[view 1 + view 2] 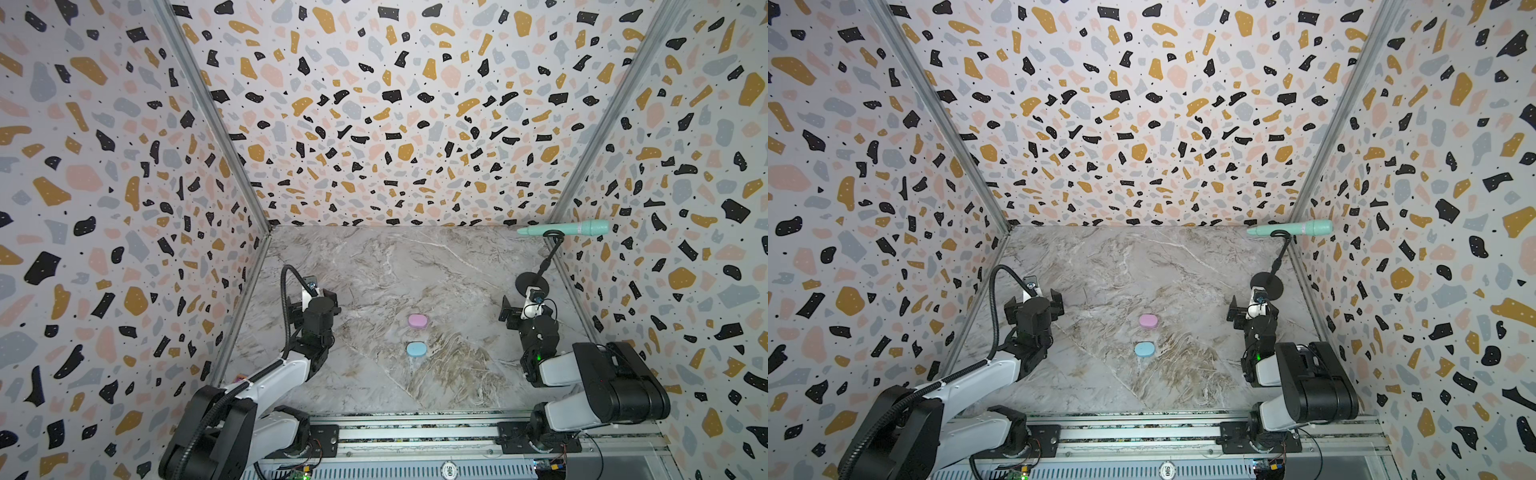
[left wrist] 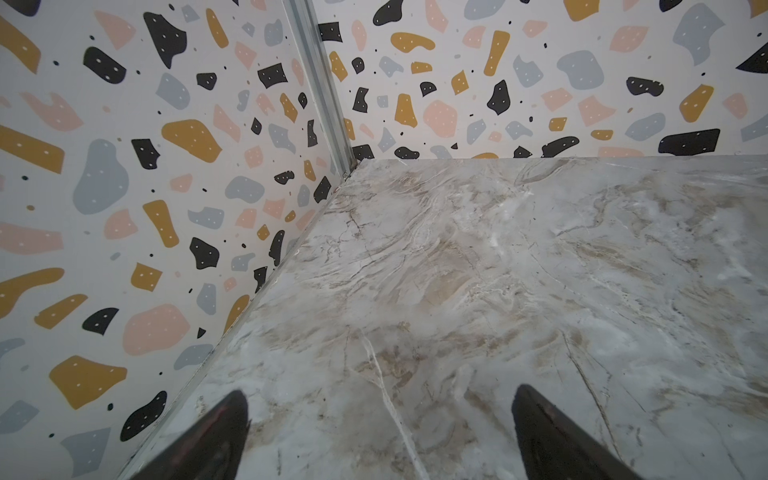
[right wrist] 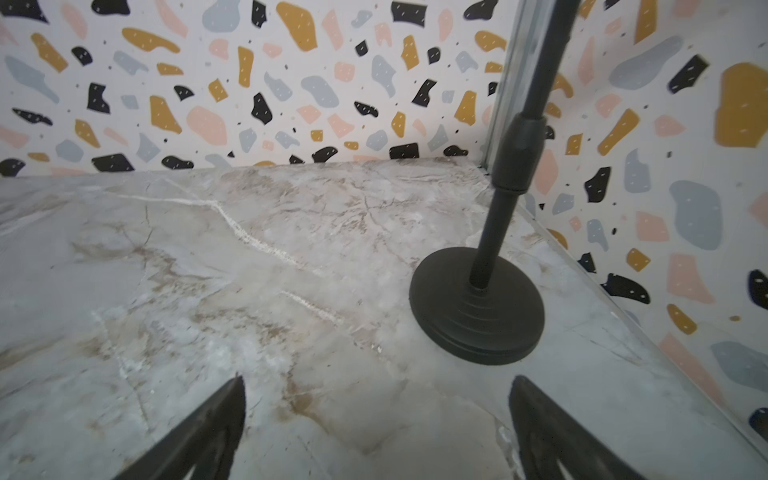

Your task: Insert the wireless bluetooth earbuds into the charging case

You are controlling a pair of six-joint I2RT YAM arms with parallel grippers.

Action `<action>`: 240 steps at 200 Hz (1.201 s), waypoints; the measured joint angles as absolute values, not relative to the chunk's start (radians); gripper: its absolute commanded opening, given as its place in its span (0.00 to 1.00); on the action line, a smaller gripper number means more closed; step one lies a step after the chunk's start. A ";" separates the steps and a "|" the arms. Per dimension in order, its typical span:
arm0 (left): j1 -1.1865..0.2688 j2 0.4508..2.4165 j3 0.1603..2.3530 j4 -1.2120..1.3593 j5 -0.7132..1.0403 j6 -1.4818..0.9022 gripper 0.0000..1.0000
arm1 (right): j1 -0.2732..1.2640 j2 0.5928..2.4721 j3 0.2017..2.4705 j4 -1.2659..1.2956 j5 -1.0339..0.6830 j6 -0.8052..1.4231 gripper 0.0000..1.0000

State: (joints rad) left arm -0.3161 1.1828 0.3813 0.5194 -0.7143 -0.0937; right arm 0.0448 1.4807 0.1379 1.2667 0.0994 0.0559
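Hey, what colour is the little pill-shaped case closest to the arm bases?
Light blue. The case shows best in a top view.

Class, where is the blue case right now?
In both top views the blue case lies centrally on the table, just nearer the front rail than the pink case.

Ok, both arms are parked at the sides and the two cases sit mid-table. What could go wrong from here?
1. The pink case and blue case look shut and no earbuds show anywhere; a lid needs opening first, and a case may slide on the marble table.
2. They lie close together, so reaching for one could nudge the other.
3. The open right gripper sits beside the mic stand base; a wide swing could topple it.
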 measured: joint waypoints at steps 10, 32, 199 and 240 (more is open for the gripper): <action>-0.315 1.192 0.379 0.535 -0.714 -0.091 1.00 | 0.045 1.486 0.146 1.257 0.081 0.049 0.99; -0.311 1.208 0.366 0.572 -0.708 -0.087 1.00 | 0.045 1.488 0.171 1.249 0.064 0.039 0.99; -0.239 1.377 0.272 0.922 -0.606 0.019 1.00 | 0.066 1.488 0.181 1.241 0.075 0.017 0.99; -0.216 1.388 0.270 0.951 -0.589 0.015 1.00 | 0.066 1.488 0.181 1.241 0.075 0.017 0.99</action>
State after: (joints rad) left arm -0.2165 1.3880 0.2699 0.9512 -0.5888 0.0147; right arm 0.0658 1.4876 0.1806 1.2411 0.0750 0.0166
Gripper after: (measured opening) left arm 0.995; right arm 0.989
